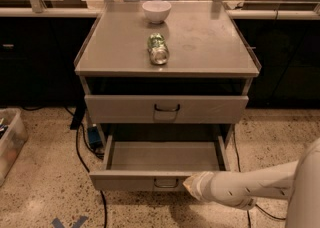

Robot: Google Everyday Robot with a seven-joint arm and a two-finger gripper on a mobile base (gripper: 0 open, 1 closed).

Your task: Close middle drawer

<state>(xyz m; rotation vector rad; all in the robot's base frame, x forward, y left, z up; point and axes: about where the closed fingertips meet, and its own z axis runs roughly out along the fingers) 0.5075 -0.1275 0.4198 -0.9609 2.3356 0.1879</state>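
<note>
where the white robot arm (260,187) ends: the gripper (192,185) rests against the front of the wide, shallow grey metal middle drawer (130,180), just right of its small dark loop handle (166,183); released or clenched, i cannot tell.
middle drawer: pulled well out of the cabinet.
in the way: the arm crosses the drawer's right front corner.
floor: blue tape cross (70,221) lower left; black cable (77,147) beside the cabinet; clear plastic bin (12,139) at the left edge.
taller grey top drawer (120,109): set back above.
grey cabinet top (210,42): green can (158,49) on its side; round white bowl (156,11) behind, apart.
</note>
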